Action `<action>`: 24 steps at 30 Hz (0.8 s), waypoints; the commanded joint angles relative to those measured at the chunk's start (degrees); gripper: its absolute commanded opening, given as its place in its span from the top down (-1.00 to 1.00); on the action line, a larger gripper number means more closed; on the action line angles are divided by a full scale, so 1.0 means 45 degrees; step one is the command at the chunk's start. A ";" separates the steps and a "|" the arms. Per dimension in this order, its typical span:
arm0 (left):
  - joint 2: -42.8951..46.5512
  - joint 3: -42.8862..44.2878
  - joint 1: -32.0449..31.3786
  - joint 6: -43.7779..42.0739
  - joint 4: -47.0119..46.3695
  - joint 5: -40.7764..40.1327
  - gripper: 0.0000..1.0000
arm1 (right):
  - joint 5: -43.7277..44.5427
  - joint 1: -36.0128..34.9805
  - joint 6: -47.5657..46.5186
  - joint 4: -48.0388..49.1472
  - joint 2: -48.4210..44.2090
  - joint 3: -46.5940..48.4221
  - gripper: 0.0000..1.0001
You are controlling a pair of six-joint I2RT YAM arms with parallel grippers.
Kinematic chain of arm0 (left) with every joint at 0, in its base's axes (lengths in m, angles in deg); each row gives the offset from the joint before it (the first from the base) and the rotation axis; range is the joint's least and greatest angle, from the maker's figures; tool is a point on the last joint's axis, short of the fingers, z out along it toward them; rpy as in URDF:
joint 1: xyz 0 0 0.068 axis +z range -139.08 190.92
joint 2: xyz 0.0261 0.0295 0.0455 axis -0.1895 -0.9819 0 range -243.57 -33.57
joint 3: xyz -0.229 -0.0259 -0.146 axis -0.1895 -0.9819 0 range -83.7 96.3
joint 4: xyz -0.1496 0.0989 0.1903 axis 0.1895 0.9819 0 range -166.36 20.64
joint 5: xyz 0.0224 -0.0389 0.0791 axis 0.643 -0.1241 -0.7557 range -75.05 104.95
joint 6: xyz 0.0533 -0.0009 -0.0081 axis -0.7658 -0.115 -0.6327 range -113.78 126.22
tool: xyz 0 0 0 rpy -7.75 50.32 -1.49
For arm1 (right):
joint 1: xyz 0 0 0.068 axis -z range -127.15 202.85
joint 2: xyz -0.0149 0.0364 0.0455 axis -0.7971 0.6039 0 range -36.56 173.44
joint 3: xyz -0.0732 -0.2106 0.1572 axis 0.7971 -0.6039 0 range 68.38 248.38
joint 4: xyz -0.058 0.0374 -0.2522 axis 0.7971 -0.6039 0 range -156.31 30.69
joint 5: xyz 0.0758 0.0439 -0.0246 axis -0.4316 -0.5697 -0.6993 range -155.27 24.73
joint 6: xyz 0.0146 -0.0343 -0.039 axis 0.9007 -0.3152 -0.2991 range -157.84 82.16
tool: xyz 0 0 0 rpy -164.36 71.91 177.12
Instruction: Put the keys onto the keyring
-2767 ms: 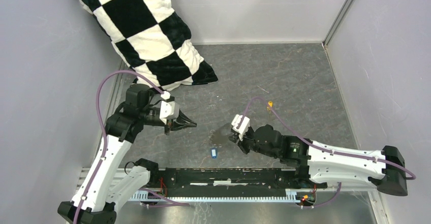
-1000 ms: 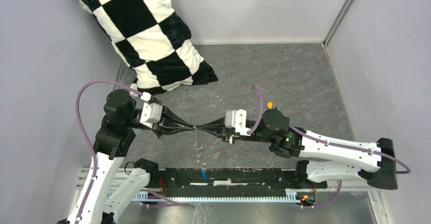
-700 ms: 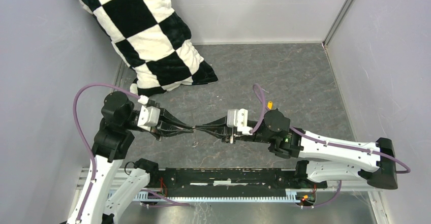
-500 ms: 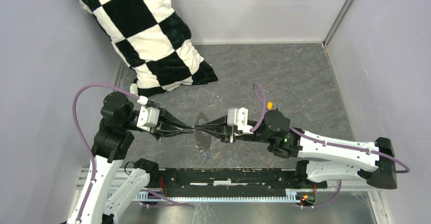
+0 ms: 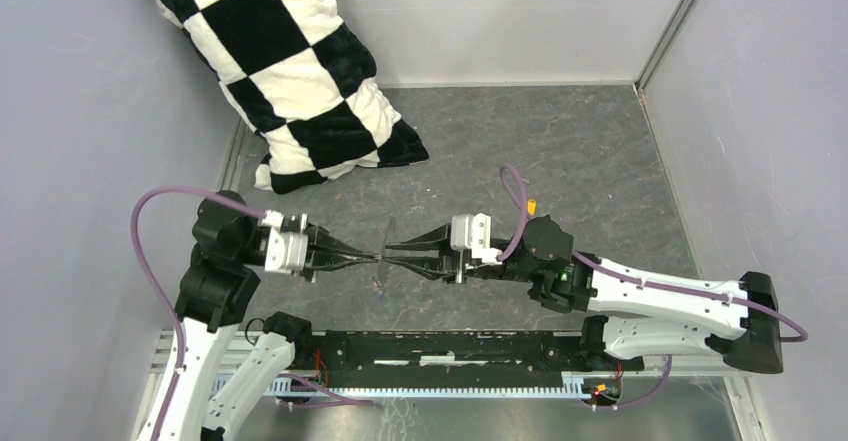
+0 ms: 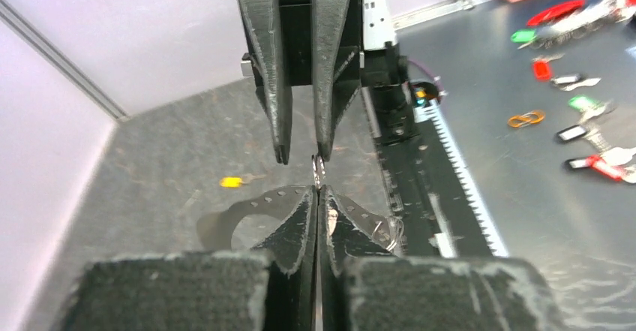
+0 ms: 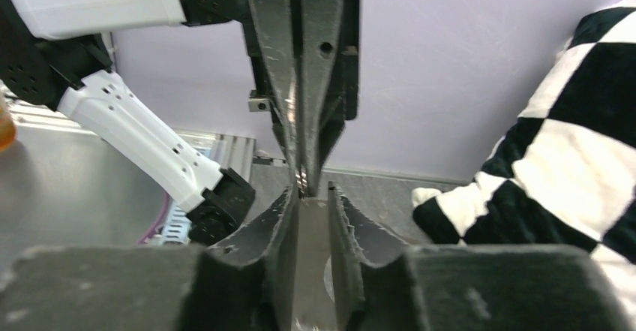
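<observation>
My left gripper (image 5: 375, 257) and right gripper (image 5: 390, 251) meet tip to tip above the table's near middle. The left one is shut on the keyring (image 5: 388, 233), a thin grey loop seen edge-on from above. In the left wrist view its hole-dotted rim (image 6: 251, 202) shows behind my shut left gripper (image 6: 317, 192), with a metal bit (image 6: 318, 172) at the tips. The right gripper (image 6: 302, 153) is slightly open, its tips either side of that bit. The yellow-headed key (image 5: 531, 204) lies on the table, also in the left wrist view (image 6: 231, 182). The blue key hangs from the keyring.
A black-and-white checked pillow (image 5: 290, 61) leans in the far left corner and shows in the right wrist view (image 7: 570, 143). The black base rail (image 5: 450, 346) runs along the near edge. Grey walls close in left, back and right.
The two grippers have come together from apart and now meet tip to tip. The left arm has risen. The keyring has turned edge-on. The blue key has risen with the keyring.
</observation>
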 commanded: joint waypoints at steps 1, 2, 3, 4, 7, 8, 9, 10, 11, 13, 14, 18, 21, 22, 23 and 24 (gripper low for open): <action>0.1010 -0.0208 -0.0023 -0.4931 0.1081 -0.0194 0.96 | 0.0141 0.0041 -0.0746 -0.0939 -0.0867 0.0100 0.32; 0.1167 -0.0296 -0.0023 -0.5754 0.1191 -0.0260 0.96 | 0.0280 0.0053 -0.0943 -0.1347 -0.1047 0.0123 0.25; 0.1289 -0.0397 -0.0023 -0.6448 0.1212 -0.0310 0.96 | 0.0395 0.0067 -0.1119 -0.1660 -0.1186 0.0158 0.17; 0.1365 -0.0464 -0.0008 -0.7077 0.1215 -0.0339 0.96 | 0.0491 0.0059 -0.1361 -0.2062 -0.1348 0.0216 0.11; 0.1510 -0.0607 -0.0008 -0.8467 0.1208 -0.0420 0.96 | 0.0792 0.0058 -0.1845 -0.3050 -0.1643 0.0501 0.02; 0.1551 -0.0646 -0.0021 -0.8833 0.1185 -0.0440 0.96 | 0.0846 0.0058 -0.1949 -0.3276 -0.1686 0.0594 0.00; 0.1561 -0.0687 -0.0023 -0.9162 0.1192 -0.0472 0.95 | 0.0894 0.0063 -0.2051 -0.3491 -0.1708 0.0694 -0.01; 0.1580 -0.0698 -0.0023 -0.9411 0.1192 -0.0464 0.96 | 0.0922 0.0061 -0.2119 -0.3607 -0.1722 0.0780 -0.02; 0.1582 -0.0699 -0.0013 -0.9605 0.1185 -0.0463 0.96 | 0.0912 0.0063 -0.2193 -0.3743 -0.1690 0.0857 -0.03; 0.1542 -0.0682 -0.0021 -0.9690 0.1198 -0.0482 0.95 | 0.0890 0.0072 -0.2298 -0.3923 -0.1592 0.1044 -0.04; 0.1492 -0.0629 -0.0020 -0.9501 0.1181 -0.0509 0.96 | 0.0862 0.0064 -0.2338 -0.3985 -0.1492 0.1155 -0.04; 0.0723 -0.0001 -0.0013 -0.6144 0.1202 -0.0718 0.95 | 0.0563 0.0063 -0.2458 -0.4293 -0.0982 0.1692 -0.04; -0.0060 0.0509 -0.0023 -0.3751 0.1624 -0.0588 0.96 | 0.0332 0.0063 -0.2553 -0.4697 -0.0504 0.2285 -0.04; -0.0329 0.0660 -0.0023 -0.3698 0.2111 -0.0478 0.96 | 0.0244 0.0073 -0.2575 -0.4851 -0.0370 0.2485 -0.04; -0.0490 0.0801 -0.0023 -0.3684 0.2618 -0.0430 0.96 | 0.0153 0.0068 -0.2647 -0.5140 -0.0188 0.2771 -0.03; -0.0605 0.0890 -0.0023 -0.3452 0.2853 -0.0434 0.95 | 0.0118 0.0063 -0.2708 -0.5492 0.0007 0.3143 -0.02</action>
